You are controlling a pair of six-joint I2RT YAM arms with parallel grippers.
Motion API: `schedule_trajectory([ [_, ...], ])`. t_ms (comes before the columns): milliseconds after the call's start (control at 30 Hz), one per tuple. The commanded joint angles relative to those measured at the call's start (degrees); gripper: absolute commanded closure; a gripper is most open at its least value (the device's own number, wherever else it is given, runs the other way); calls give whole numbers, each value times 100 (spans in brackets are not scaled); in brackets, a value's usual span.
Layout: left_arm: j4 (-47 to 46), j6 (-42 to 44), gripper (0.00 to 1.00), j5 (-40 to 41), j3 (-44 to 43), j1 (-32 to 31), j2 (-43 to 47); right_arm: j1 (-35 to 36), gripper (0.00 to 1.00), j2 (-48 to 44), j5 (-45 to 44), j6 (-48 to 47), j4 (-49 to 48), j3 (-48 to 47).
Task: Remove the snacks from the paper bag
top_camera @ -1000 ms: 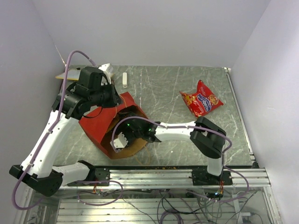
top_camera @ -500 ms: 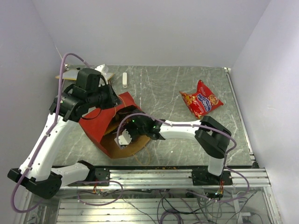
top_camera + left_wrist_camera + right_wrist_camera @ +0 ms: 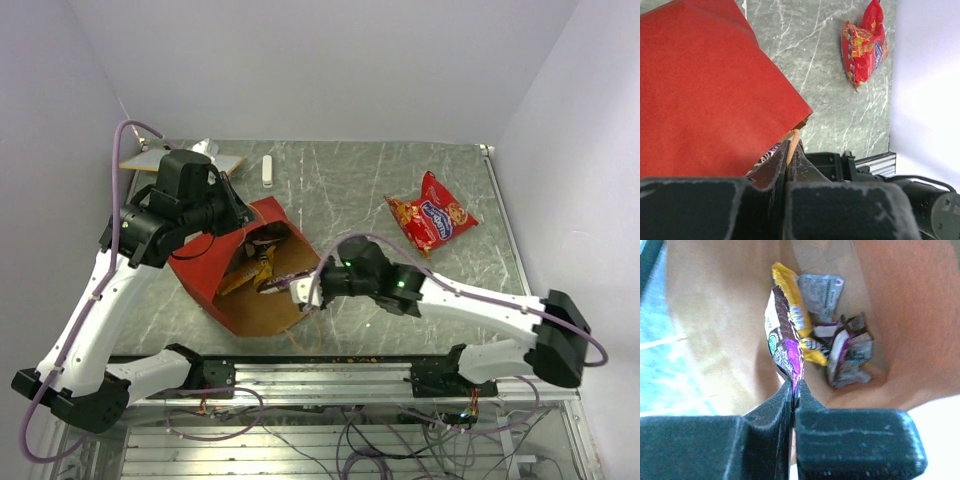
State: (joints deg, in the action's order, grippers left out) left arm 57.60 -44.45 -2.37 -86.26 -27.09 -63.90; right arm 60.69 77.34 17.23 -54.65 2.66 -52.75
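Right claw (image 3: 792, 386), closed tight on a brown-purple packet (image 3: 784, 335), sits at the mouth of the paper bag (image 3: 205, 268). Left claw (image 3: 789, 150) is clamped on the bag's string handle. A red chip bag (image 3: 432, 212) lies on the desk (image 3: 340, 190) at the bag's 2 o'clock.

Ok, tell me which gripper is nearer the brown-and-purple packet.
Right. The right gripper is shut on the brown-and-purple packet at the paper bag mouth; the left gripper is shut on the string handle, outside the bag.
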Motion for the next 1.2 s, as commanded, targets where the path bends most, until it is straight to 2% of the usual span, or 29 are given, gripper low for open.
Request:
schedule_trajectory([
  [0, -226, -255, 93, 132, 115, 37, 46, -43, 100, -952, -30, 2141, -234, 628],
  [167, -151, -350, 93, 369, 258, 39, 88, -47, 100, -2195, -689, 4406, -653, 1213],
  [267, -202, -436, 93, 414, 306, 42, 50, -35, 100, -2960, -1051, 4851, -664, 1528],
  [367, -199, -440, 93, 327, 241, 37, -32, -31, 100, -3477, -1921, 5051, -304, 1455],
  [433, -227, -397, 93, 235, 179, 37, -77, -36, 100, -3651, -2804, 5323, -66, 1221],
  [533, -201, -329, 93, 241, 87, 37, -124, -37, 100, -3437, -4773, 5581, 256, 687],
  [633, -242, -348, 93, 208, 43, 37, -150, -81, 100, -2782, -6542, 5161, 555, -33],
  [733, -498, -429, 93, -13, 178, 39, -141, -370, 100, -2190, -6606, 4491, 373, -356],
  [800, -606, -431, 93, -115, 229, 38, -148, -913, 100, -1897, -6535, 4624, 177, -419],
  [933, -598, -235, 93, -95, 136, 37, -226, -2139, 100, -1427, -5844, 5896, 421, -655],
  [1033, -695, -138, 93, -182, 162, 38, -225, -2792, 100, -1158, -5486, 6729, 769, -766],
  [1167, -898, -211, 93, -408, 353, 37, -149, -3578, 100, -996, -5517, 7555, 1323, -861],
])
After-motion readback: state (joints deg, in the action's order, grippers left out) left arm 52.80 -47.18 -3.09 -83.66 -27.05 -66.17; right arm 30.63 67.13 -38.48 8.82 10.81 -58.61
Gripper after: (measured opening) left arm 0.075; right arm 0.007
